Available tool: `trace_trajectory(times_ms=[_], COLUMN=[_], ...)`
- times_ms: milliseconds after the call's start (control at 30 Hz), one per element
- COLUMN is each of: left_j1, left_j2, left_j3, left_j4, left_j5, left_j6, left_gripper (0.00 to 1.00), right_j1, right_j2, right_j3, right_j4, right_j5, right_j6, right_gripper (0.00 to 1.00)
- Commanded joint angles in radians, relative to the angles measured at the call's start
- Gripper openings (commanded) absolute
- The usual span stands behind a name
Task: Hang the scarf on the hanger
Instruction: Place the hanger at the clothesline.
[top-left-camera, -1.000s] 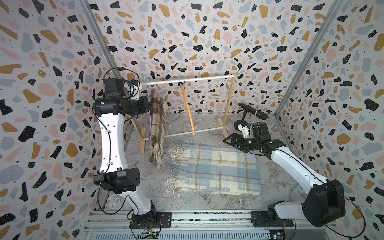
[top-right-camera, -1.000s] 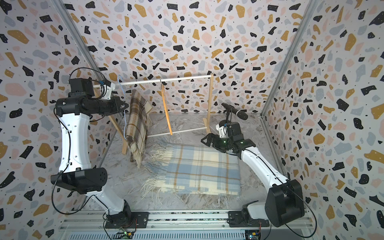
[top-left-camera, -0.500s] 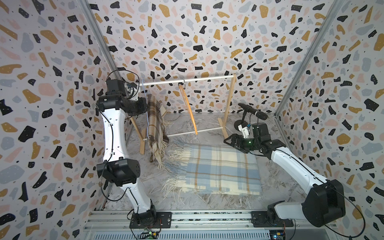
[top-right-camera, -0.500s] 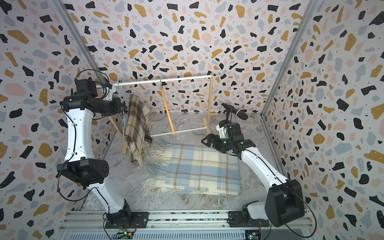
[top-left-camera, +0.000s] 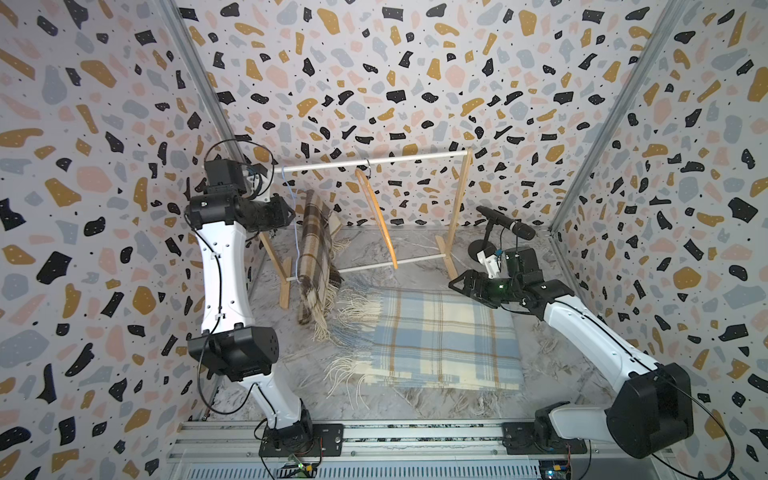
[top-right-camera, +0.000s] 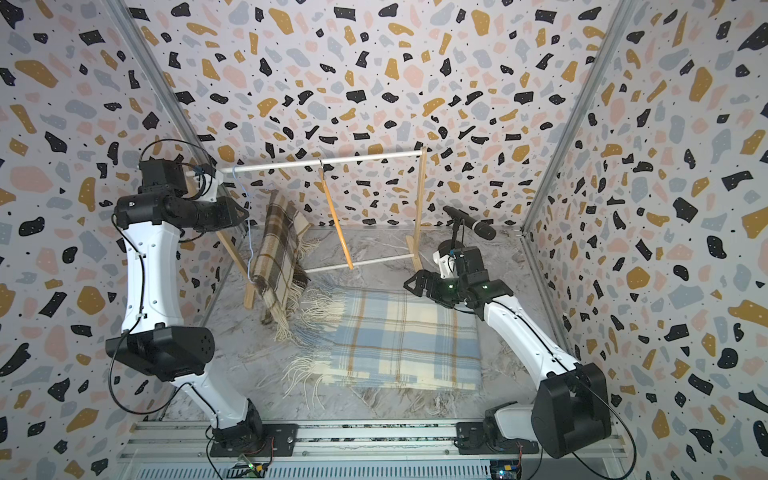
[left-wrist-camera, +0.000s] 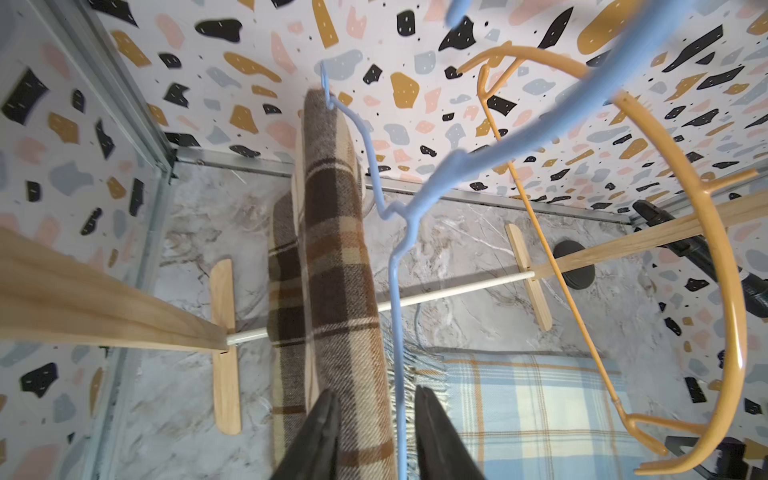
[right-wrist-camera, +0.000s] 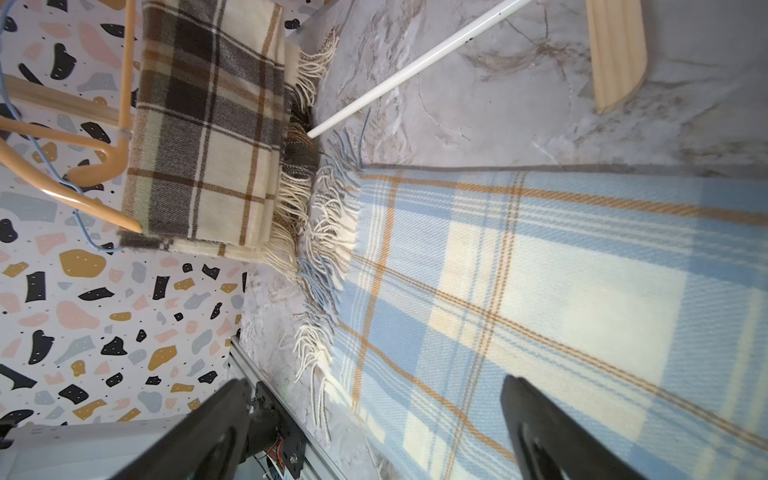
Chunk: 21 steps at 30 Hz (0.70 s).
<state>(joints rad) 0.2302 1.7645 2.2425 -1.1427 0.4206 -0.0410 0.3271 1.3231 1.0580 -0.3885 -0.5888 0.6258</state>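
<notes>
Left gripper (left-wrist-camera: 376, 392) has its jaws parted. The thin wire of the blue hanger (left-wrist-camera: 395, 291) passes between them unpinched, so it grasps nothing. That hanger hooks over the top rail of the rack (top-left-camera: 374, 161) at the end by the left arm. The brown plaid scarf (top-left-camera: 316, 249) is draped over it, fringe down by the rack's foot. Right gripper (right-wrist-camera: 376, 382), spread wide and empty, hovers over the blue plaid scarf (top-left-camera: 440, 336) lying flat before the rack.
</notes>
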Motion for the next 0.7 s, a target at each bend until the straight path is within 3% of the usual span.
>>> trace_trajectory(times_ms=[0, 133, 267, 433, 667], left_j1=[0.007, 0.008, 0.008, 0.008, 0.008], left_j2=[-0.108, -0.284, -0.476, -0.652, -0.820], left_j3=[-0.066, -0.265, -0.532, -0.806, -1.085], left_j4=[0.069, 0.188, 0.365, 0.523, 0.578], left_j5=[-0.018, 0.016, 0.120, 0.291, 0.390], left_j6=[0.009, -0.037, -0.136, -0.274, -0.358], left_gripper=[0.42, 0.57, 0.68, 0.74, 0.76], right_j1=[-0.004, -0.001, 0.023, 0.082, 0.133], right_j2=[-0.029, -0.020, 0.017, 0.101, 0.252], right_j3=[0.100, 0.167, 0.264, 0.422, 0.608], right_j4=[-0.071, -0.068, -0.038, -0.026, 0.013], right_j5=[0.024, 0.016, -0.001, -0.007, -0.041], right_j6=[-0.077, -0.092, -0.088, -0.109, -0.097], right_gripper=[0.99, 0.97, 0.96, 0.96, 0.95])
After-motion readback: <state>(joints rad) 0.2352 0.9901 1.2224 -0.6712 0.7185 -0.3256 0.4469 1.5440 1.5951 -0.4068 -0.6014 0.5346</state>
